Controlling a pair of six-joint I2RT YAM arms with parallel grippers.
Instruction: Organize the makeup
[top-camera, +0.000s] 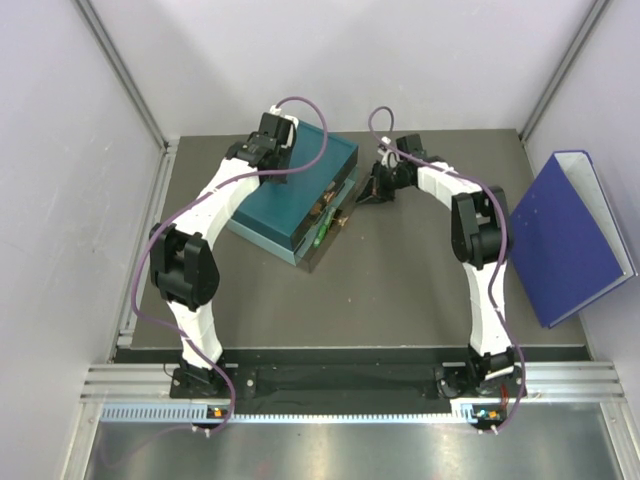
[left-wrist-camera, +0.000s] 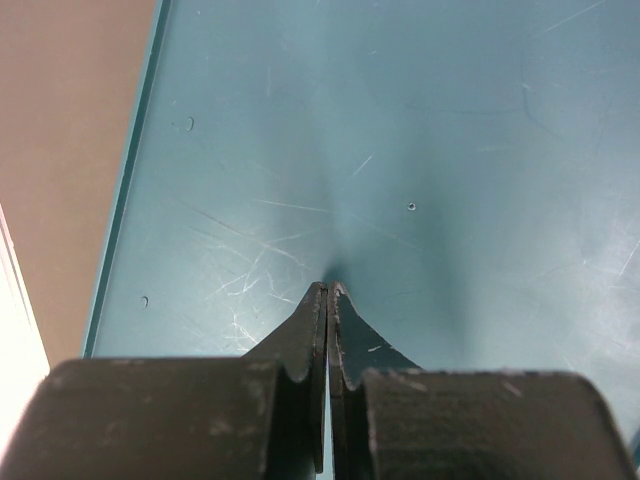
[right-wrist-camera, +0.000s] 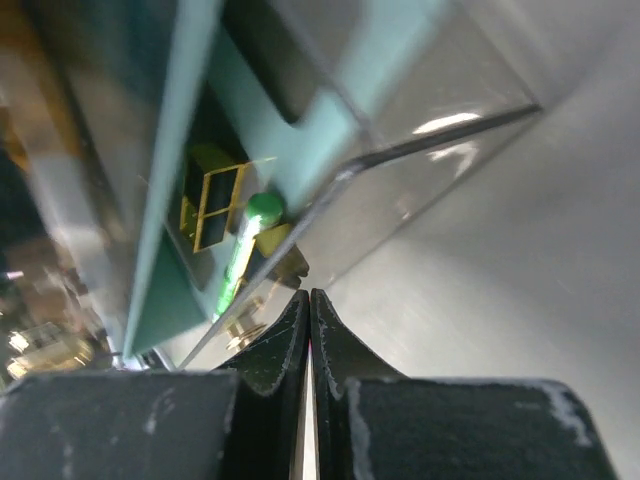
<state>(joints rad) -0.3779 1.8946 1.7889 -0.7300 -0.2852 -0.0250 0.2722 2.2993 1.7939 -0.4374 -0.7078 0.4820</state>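
The left gripper (left-wrist-camera: 328, 290) is shut on nothing, its tips down on the scratched lid of the teal box (left-wrist-camera: 420, 150). Right of it, the right gripper (right-wrist-camera: 308, 296) is closed and empty too, just before the box's clear drawer (right-wrist-camera: 440, 170). A green tube (right-wrist-camera: 243, 250) and what may be a gold-edged black case (right-wrist-camera: 205, 205) lie inside, just past its tips. Lettering there is too blurred to read. Only the overhead view shows the blue binder (top-camera: 570, 235), far right.

Makeup (top-camera: 322, 222) in open teal drawer box (top-camera: 290, 190), blue binder (top-camera: 570, 235) at right
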